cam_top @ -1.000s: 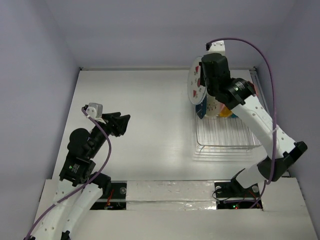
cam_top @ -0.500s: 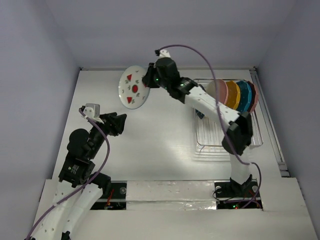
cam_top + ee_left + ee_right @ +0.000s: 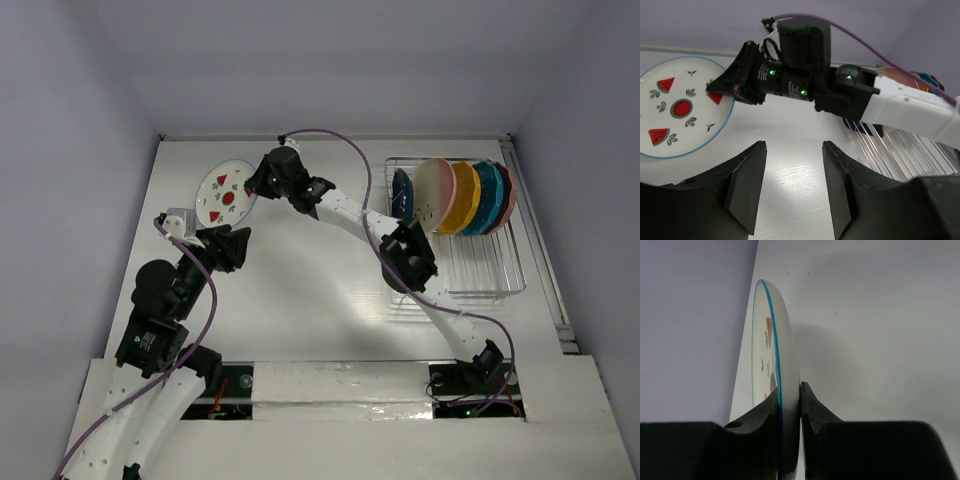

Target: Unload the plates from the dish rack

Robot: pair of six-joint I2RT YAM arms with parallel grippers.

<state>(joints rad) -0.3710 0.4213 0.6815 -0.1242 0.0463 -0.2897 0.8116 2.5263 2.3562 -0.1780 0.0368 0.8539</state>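
My right gripper (image 3: pixel 250 186) is stretched across to the far left of the table and is shut on the rim of the white plate with red watermelon marks (image 3: pixel 222 193). The plate also shows in the left wrist view (image 3: pixel 675 112) and edge-on between the jaws in the right wrist view (image 3: pixel 785 390), held low over the table. The silver wire dish rack (image 3: pixel 480 275) stands at the right and holds the other plates upright: navy (image 3: pixel 402 193), cream-and-pink (image 3: pixel 435 192), yellow (image 3: pixel 463 195), teal (image 3: pixel 487 196) and pink (image 3: pixel 509 195). My left gripper (image 3: pixel 240 247) is open and empty just in front of the held plate.
The lilac walls close in the table at the back and both sides. The right arm's forearm (image 3: pixel 350 215) spans the middle of the table from the rack side to the far left. A taped strip (image 3: pixel 340 385) runs along the near edge.
My right gripper has carried the watermelon plate from above the rack leftward across the table and lowered it at the far left. The left arm has barely moved.
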